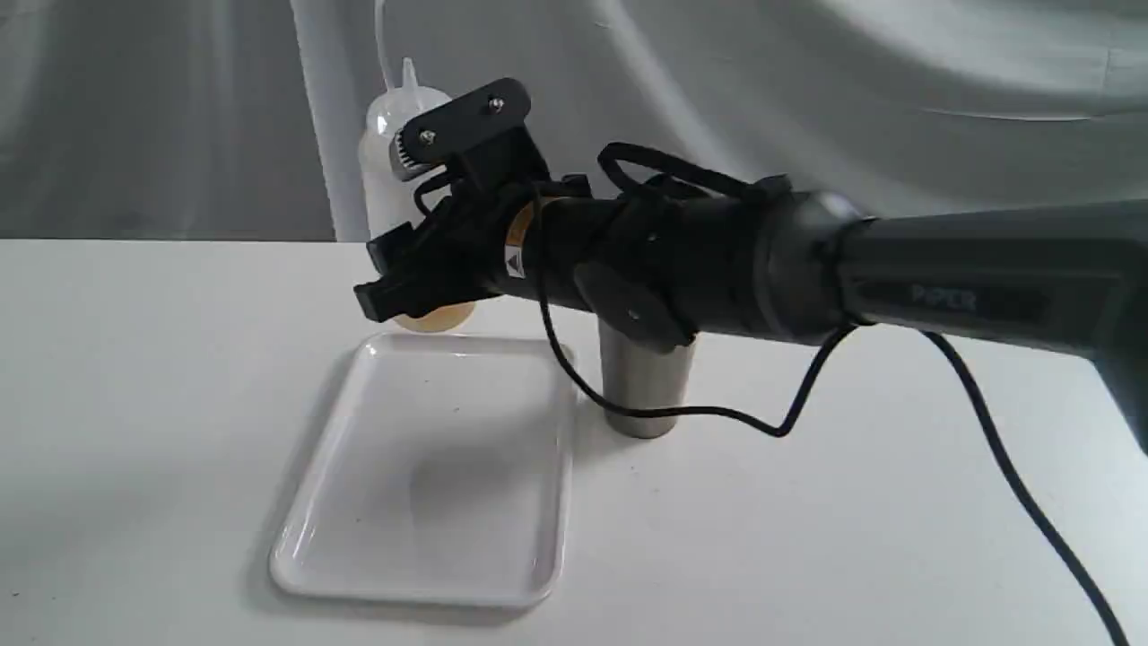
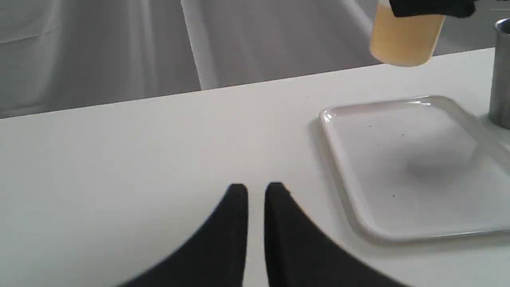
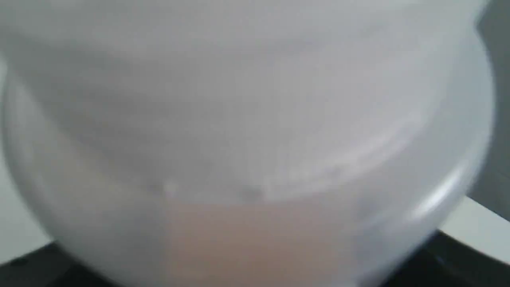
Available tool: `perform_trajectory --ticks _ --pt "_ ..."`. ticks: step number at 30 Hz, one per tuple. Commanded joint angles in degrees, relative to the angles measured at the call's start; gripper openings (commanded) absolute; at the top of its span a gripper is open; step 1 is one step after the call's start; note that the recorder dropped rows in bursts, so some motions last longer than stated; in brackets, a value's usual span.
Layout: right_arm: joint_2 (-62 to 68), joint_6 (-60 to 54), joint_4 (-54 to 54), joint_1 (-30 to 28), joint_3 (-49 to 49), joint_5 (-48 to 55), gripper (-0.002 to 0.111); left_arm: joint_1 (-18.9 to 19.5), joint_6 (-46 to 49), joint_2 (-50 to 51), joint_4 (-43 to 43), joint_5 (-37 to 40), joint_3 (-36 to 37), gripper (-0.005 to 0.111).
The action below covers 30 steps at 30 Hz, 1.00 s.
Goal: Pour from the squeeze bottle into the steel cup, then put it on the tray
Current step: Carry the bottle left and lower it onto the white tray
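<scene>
The right claw (image 1: 404, 274) had reached across the middle and was clenched around the squeeze bottle (image 1: 381, 170). In the right wrist view the bottle's pale wall (image 3: 255, 139) filled nearly the whole picture, much blurred. The bottle stood almost upright, nozzle up, with its amber liquid only in the lowest part (image 2: 404, 40). Comparing the exterior and the left wrist views, I judged that it hung well above the tray (image 1: 421, 422), over its far part.

The steel cup (image 1: 641, 395) stood upright on the bench just beside the tray, on the right arm's side. The arm hid its mouth, so it could not be told whether anything was inside.

The left claw (image 2: 256, 187) hung clear above the bench, well apart from the tray (image 2: 398, 159). Its fingers were drawn together with only a thin slit between them, and they held nothing.

So the taking of the bottle looked done. Whether the pouring was finished or not yet begun, the pictures did not decide. The tray was bare, so setting the bottle down there was surely left.
</scene>
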Motion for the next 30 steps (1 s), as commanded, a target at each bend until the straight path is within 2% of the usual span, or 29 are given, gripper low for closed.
perform_trajectory --ticks 1,11,30 --pt "0.46 -0.97 0.86 0.93 -0.57 -1.34 0.051 -0.18 -0.1 -0.29 0.03 -0.37 0.25 0.008" --pt "3.3 -5.07 6.39 2.69 -0.45 6.72 0.051 -0.18 -0.1 -0.29 0.03 -0.37 0.25 0.008" --pt "3.45 -5.74 10.91 3.22 2.43 8.33 0.051 -0.18 -0.1 -0.29 0.03 -0.37 0.25 0.008"
